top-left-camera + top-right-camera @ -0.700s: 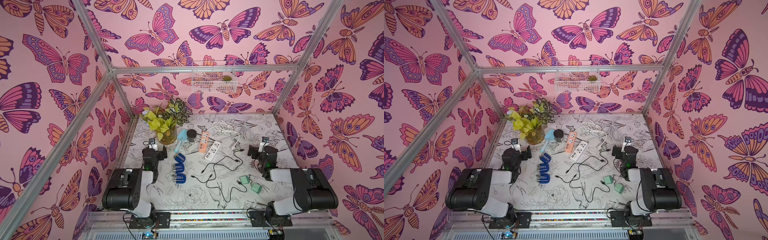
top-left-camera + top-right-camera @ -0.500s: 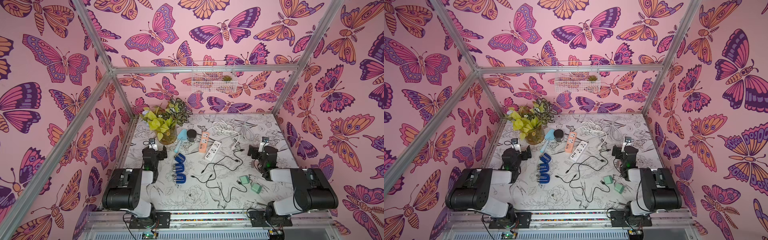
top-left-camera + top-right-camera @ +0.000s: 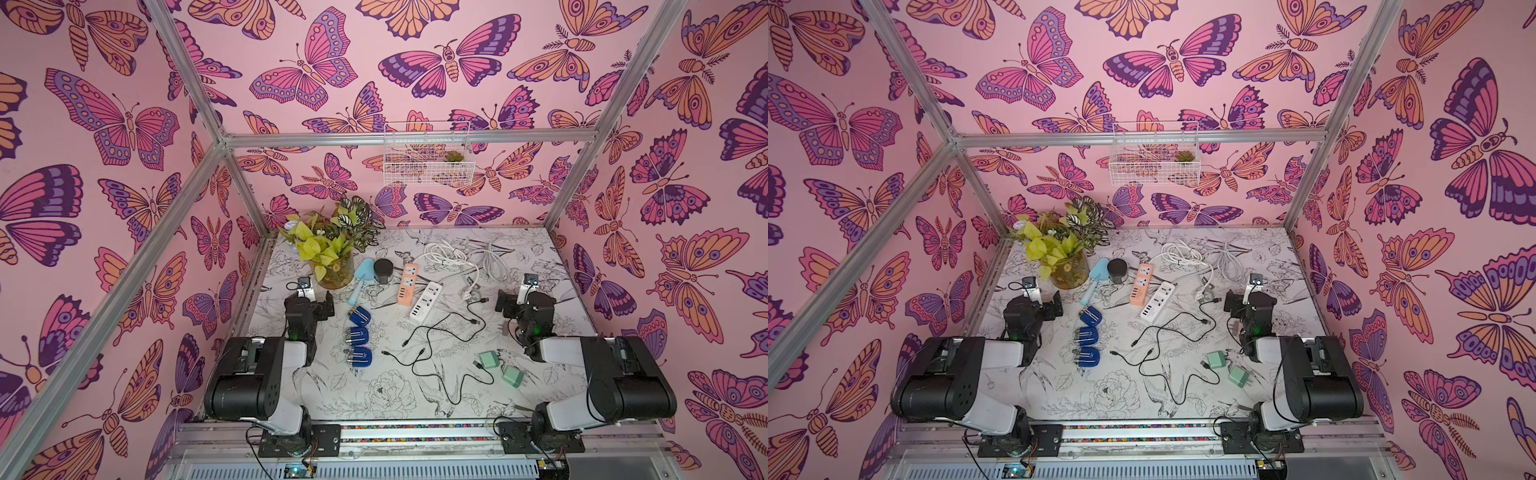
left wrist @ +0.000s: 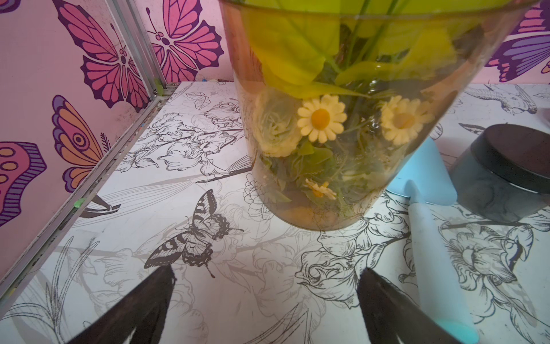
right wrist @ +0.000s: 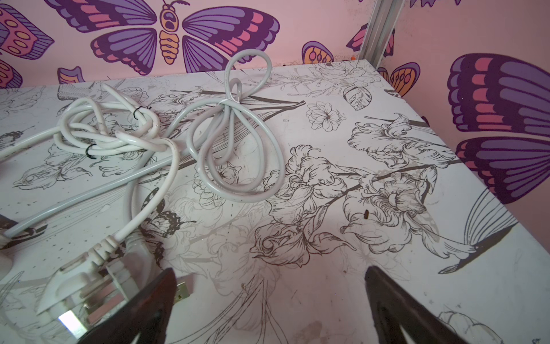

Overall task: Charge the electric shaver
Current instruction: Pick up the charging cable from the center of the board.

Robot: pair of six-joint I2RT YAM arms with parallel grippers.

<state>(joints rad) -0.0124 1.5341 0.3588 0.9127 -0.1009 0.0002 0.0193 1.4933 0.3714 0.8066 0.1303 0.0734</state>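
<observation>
1. Centrally, three blue electric shavers (image 3: pixel 357 335) lie in a column on the flower-printed table (image 3: pixel 365 409), a little left of its middle. They are close together, and neither arm touches them.
2. Just right of them, black cables (image 3: pixel 405 344) sprawl in loose loops across the middle of the table. The cable ends nearest the shavers lie free on the surface.
3. Two green adapters (image 3: pixel 488 359) rest by the cables' front loops, near the right arm. One cable end lies against the nearer adapter, but whether it is plugged in cannot be told.
4. Behind the cables, a white power strip (image 3: pixel 425 301) and an orange power strip (image 3: pixel 407 286) lie side by side at an angle. Their white cords (image 3: pixel 453 253) are bundled toward the back wall.
5. The left gripper (image 4: pixel 266 286) sits left of the farthest shaver, its fingers (image 4: pixel 143 309) spread wide and holding nothing. It faces a glass vase (image 4: pixel 327 193), with a light-blue scoop (image 4: pixel 428 253) and a black-lidded jar (image 4: pixel 512 166) beside it.
6. The right gripper (image 5: pixel 270 280) sits near the table's right edge with its fingers (image 5: pixel 401 306) wide apart and empty. A white plug (image 5: pixel 77 295) and a USB connector (image 5: pixel 183 290) lie just beside one finger.
</observation>
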